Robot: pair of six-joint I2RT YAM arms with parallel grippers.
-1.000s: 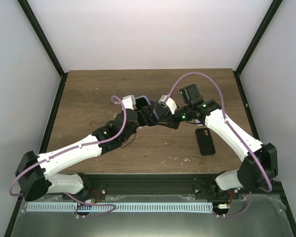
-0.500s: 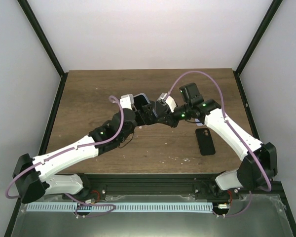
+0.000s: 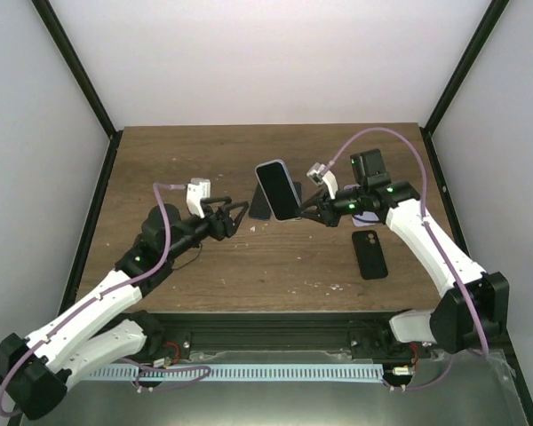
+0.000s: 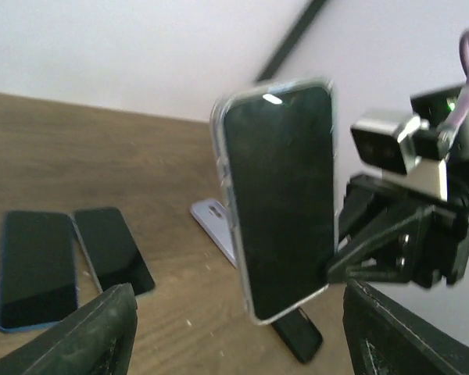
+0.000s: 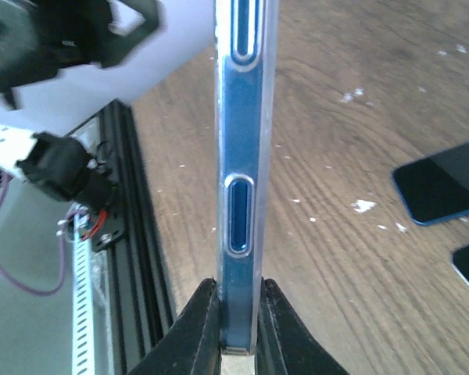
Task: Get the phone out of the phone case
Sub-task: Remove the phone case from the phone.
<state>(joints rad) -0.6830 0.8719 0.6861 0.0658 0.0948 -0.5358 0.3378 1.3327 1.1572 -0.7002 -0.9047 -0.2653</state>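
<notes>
A blue phone in a clear case (image 3: 278, 189) is held up off the table, nearly upright. My right gripper (image 3: 304, 211) is shut on its lower end. In the right wrist view the phone's blue edge (image 5: 238, 156) stands between the two fingers, and my right gripper (image 5: 236, 348) pinches the front and back. My left gripper (image 3: 233, 218) is open and empty, a short way left of the phone. In the left wrist view the cased phone (image 4: 277, 195) faces me with its dark screen, and my left gripper (image 4: 238, 344) is spread wide below it.
A black phone or case (image 3: 369, 253) lies on the wood right of centre. A blue phone (image 4: 35, 269) and a black phone (image 4: 113, 250) lie flat side by side behind the held phone. A lilac case (image 4: 215, 226) lies on the table.
My left gripper has let go of the cased phone and drawn back to the left. My right gripper has lifted the phone and tipped it upright, moving a little right.
</notes>
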